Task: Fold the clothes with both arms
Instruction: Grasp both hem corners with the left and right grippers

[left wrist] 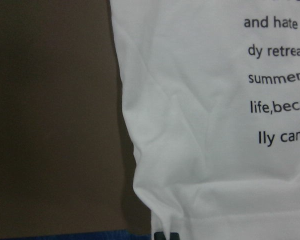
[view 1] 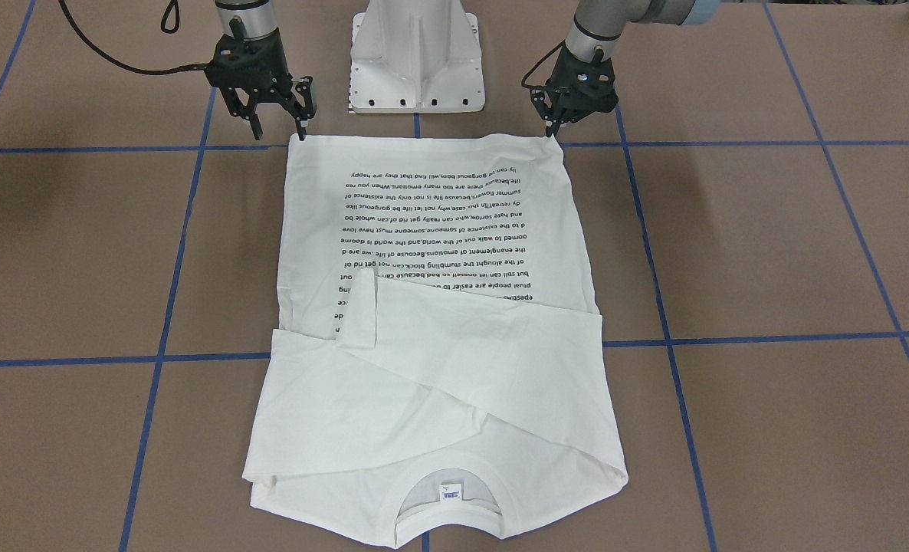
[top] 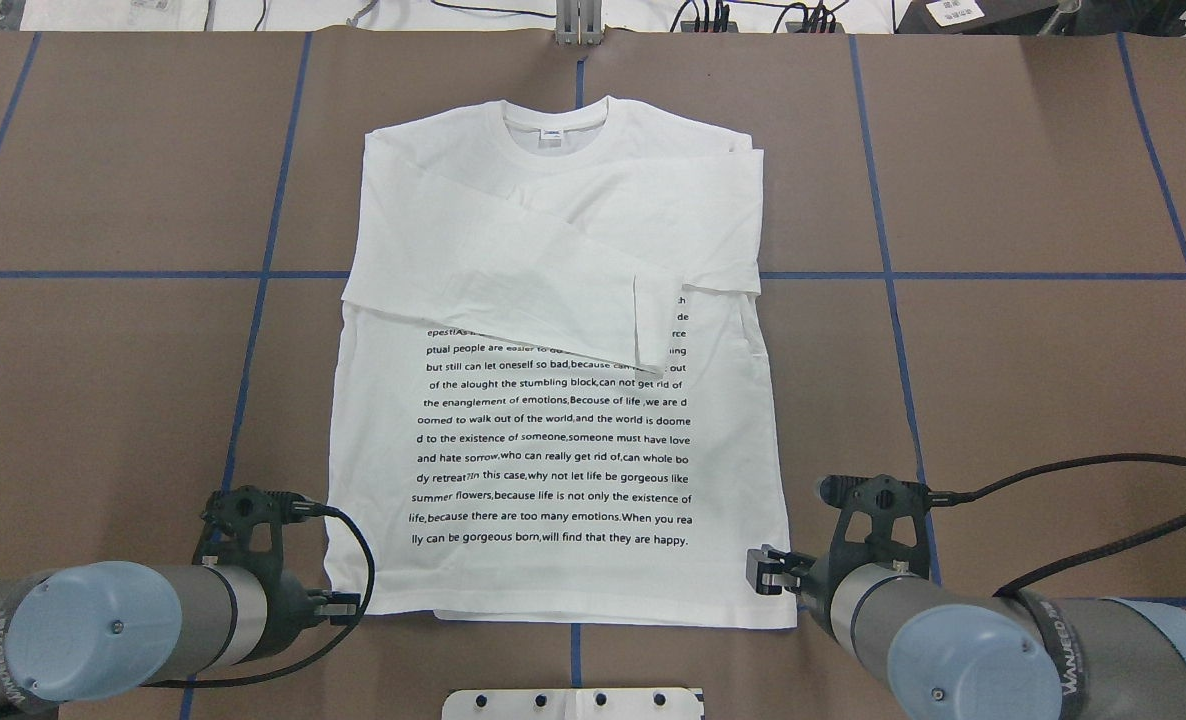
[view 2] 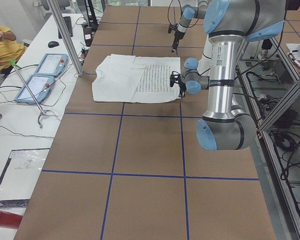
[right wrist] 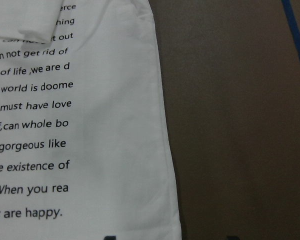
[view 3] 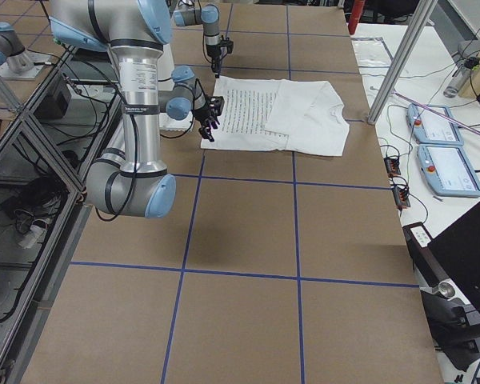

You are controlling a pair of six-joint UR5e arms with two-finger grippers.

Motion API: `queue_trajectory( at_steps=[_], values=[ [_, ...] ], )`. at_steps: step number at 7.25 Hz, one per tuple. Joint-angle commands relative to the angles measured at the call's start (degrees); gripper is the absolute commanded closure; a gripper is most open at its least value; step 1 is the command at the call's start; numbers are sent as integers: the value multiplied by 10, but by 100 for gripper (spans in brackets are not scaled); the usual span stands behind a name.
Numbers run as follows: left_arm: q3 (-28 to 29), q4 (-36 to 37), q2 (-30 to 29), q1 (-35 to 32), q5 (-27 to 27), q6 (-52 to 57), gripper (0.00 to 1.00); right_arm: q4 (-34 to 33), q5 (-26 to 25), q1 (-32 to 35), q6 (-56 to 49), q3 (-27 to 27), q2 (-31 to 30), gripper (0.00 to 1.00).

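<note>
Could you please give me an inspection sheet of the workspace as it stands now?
surface: brown table with blue tape grid.
job's things: shirt flat, print up, sleeves folded across chest, hem towards robot.
clutter: nothing seen.
pincers: left pincer shut on hem corner; right pincer open at the other corner.
cables: black cable trails from right pincer, off the shirt.
surroundings: white pedestal by hem; person and pendants beside the table.
</note>
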Motion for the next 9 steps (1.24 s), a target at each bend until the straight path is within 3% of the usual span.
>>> queue_trajectory(
  at_steps=[1,5,9],
  values=[
    [-9,0,-1,-1,-1,0,100,64,-35,-26,14,-60,2,36],
    [-9,-1,1,-1,1,-1,100,63,-75,-58,15,-68,2,51],
    [-11,-1,1,-1,1,-1,100,58,-78,-61,15,-68,-5,56]
  ],
)
